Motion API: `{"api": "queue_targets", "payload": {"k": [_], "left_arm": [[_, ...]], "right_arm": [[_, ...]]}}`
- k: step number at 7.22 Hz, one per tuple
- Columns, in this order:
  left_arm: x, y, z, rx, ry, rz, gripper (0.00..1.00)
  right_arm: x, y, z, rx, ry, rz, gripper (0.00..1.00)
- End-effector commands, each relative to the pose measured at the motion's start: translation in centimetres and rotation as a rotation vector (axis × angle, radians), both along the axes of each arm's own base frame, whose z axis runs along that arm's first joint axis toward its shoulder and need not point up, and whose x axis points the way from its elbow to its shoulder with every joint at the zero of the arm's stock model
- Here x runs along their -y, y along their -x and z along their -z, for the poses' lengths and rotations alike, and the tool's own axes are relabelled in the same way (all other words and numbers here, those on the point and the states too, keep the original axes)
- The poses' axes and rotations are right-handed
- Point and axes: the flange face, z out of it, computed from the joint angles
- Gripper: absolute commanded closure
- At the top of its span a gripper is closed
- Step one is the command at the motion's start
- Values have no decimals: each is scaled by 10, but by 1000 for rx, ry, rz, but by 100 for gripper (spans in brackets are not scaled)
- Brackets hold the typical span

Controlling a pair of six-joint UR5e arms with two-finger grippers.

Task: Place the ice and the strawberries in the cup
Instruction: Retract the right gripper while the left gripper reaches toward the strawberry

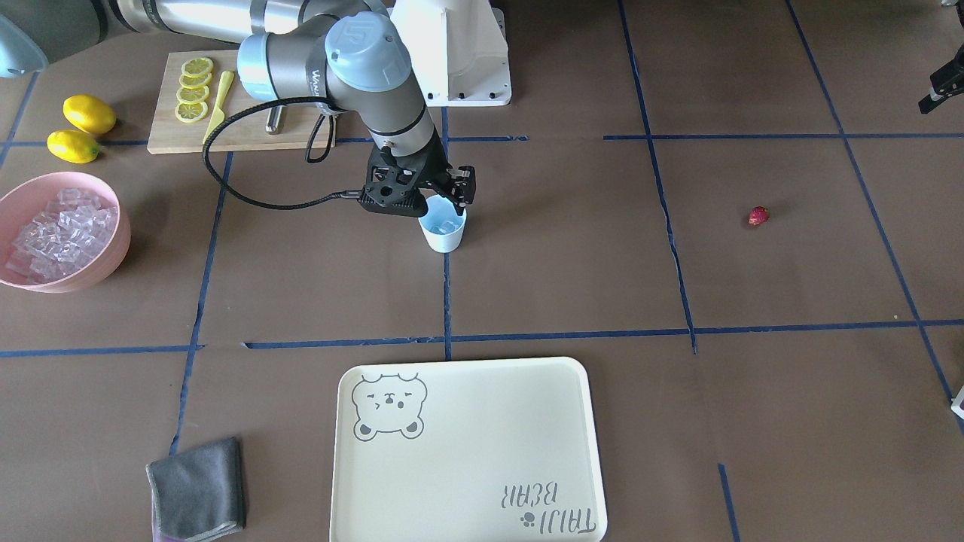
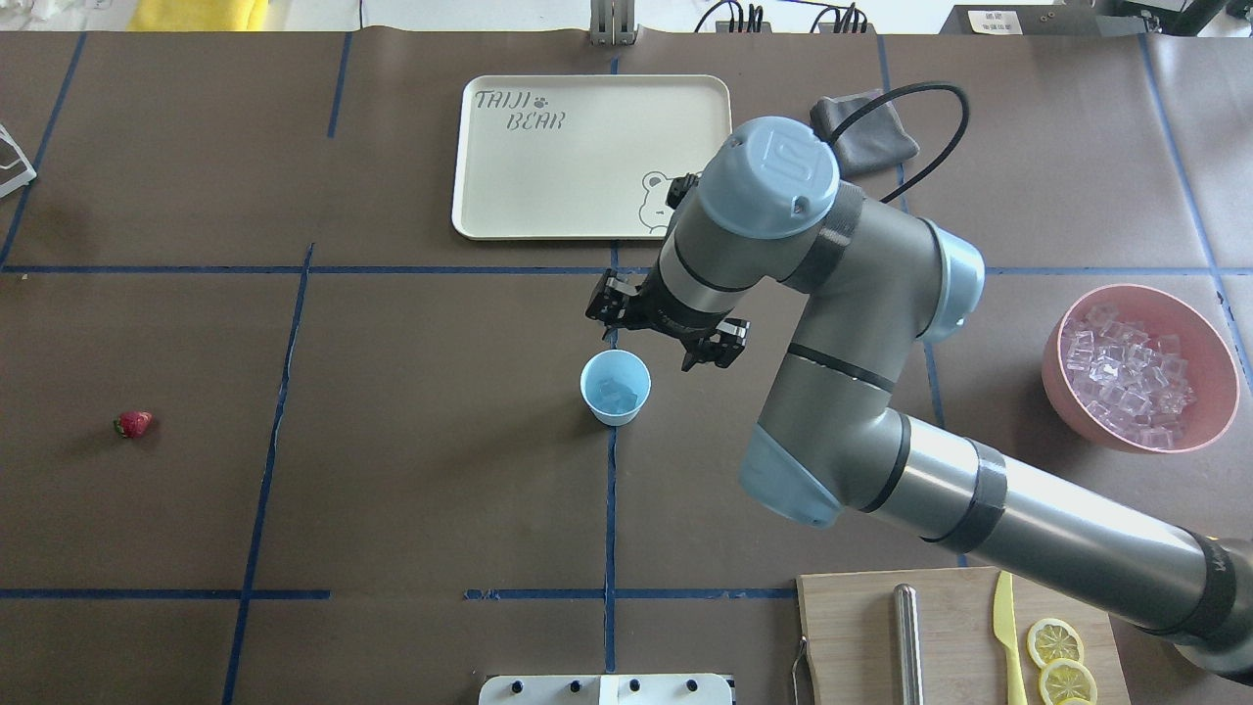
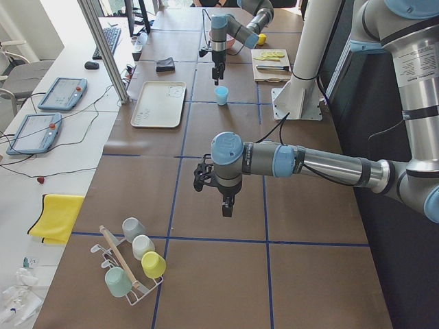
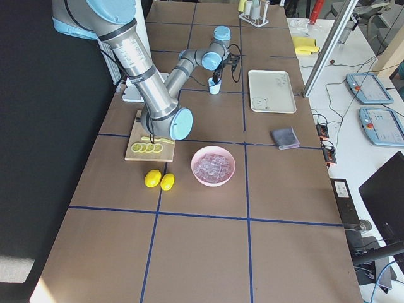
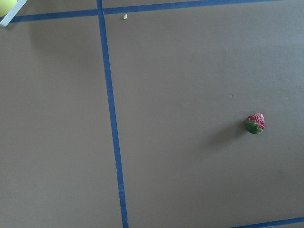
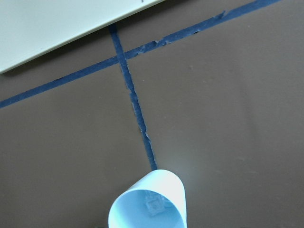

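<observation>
strawberry alone on bare bench, open all round, cup mouth crowded by right hand just above it, tray well apart

Overhead and front views — opposite sides, both steeply down on the cup

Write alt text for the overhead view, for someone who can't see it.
The robot's right gripper hovers above a small blue cup holding ice, mid-table. A strawberry lies far left; a pink bowl of ice cubes sits far right.

place: robotics lab | cues: tape-gridded table — teach pendants — keyboard on side bench
</observation>
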Motion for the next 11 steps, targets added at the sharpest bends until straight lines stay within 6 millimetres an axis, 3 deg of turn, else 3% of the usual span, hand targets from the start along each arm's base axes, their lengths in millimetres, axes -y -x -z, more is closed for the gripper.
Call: {"api": "queue_targets", "payload": {"k": [1,2,3,4,5,6,7,9,10,11], "left_arm": [[4,-2,3,6,29,33,0],[9,-24,8,7,53,25,0],[12,-59,16,6,65,9,0],[20,-97,25,54,67,25,0],[19,-137,28,100,47,23,0],[25,-190,45,123,19,11,0],[29,-238,53,172,-52,1,1],[37,-255,24,173,-120,4,2],[50,-266,-5,135,-151,13,2],[58,-276,-16,105,-173,14,2]], "right_arm": [[11,-156,-76,20,-62,36,1],[6,-215,-139,-38,-117,65,1],[-6,-269,-198,-100,-197,119,1],[-17,-312,-248,-153,-274,189,1],[-22,-345,-281,-186,-327,235,1],[-24,-361,-297,-200,-354,256,1],[-23,-361,-301,-204,-354,261,1],[-22,-361,-309,-207,-346,262,1],[-22,-361,-309,-207,-345,262,1],[-22,-361,-307,-206,-350,262,1]]}}
